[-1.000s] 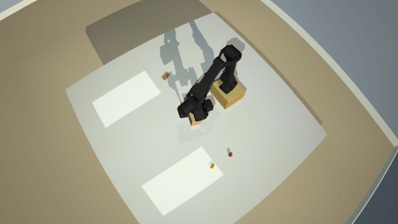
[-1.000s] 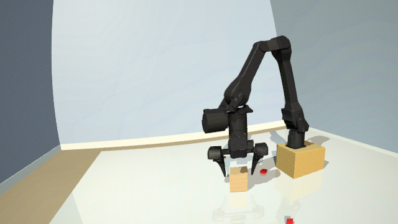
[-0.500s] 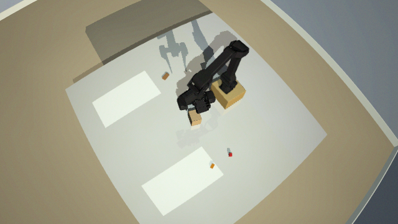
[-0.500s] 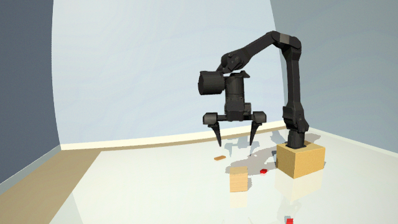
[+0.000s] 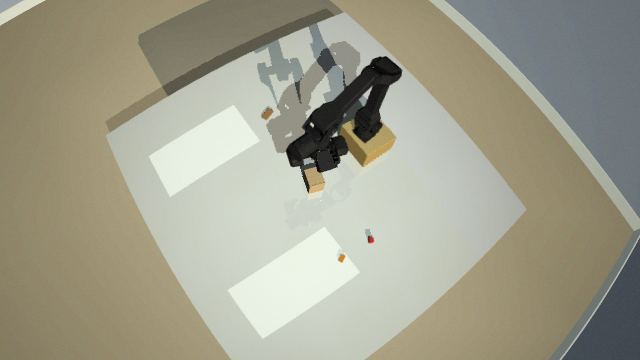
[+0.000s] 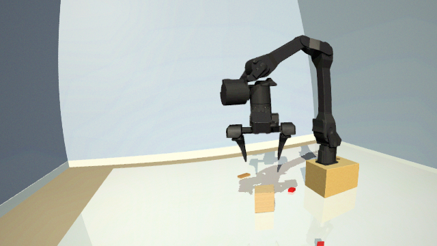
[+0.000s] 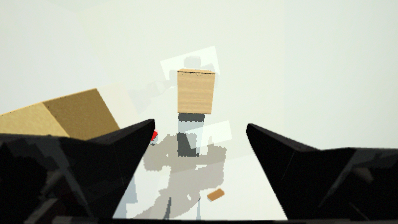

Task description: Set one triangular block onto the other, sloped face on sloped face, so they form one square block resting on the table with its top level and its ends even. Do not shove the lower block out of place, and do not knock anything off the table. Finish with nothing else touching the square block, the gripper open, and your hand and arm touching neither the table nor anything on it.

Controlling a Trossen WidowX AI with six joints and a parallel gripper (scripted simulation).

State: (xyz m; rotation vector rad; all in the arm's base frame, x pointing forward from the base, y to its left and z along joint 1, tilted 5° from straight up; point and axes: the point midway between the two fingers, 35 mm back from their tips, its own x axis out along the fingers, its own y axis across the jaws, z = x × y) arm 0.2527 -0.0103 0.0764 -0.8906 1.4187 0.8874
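Two light wood triangular blocks show together as one square block [image 5: 314,179] [image 6: 264,201] [image 7: 196,93] on the table [image 5: 210,235] [image 6: 136,205]. Its top looks level and its sides look even. A thin dark line runs along one top edge in the wrist view; the sloped faces are hidden. My gripper [image 6: 262,160] [image 7: 201,125] is open wide and empty. Its fingertips hang above the block with a clear gap in the exterior view. In the top view the fingers are mostly hidden by the arm.
The arm's wooden base [image 5: 369,145] [image 6: 332,178] [image 7: 75,117] stands beside the block. A flat orange-brown piece [image 5: 267,113] [image 6: 244,175] [image 7: 216,195] lies beyond it. Small red pieces [image 5: 370,239] [image 6: 291,190] [image 7: 154,135] and a small orange piece [image 5: 341,258] also lie about.
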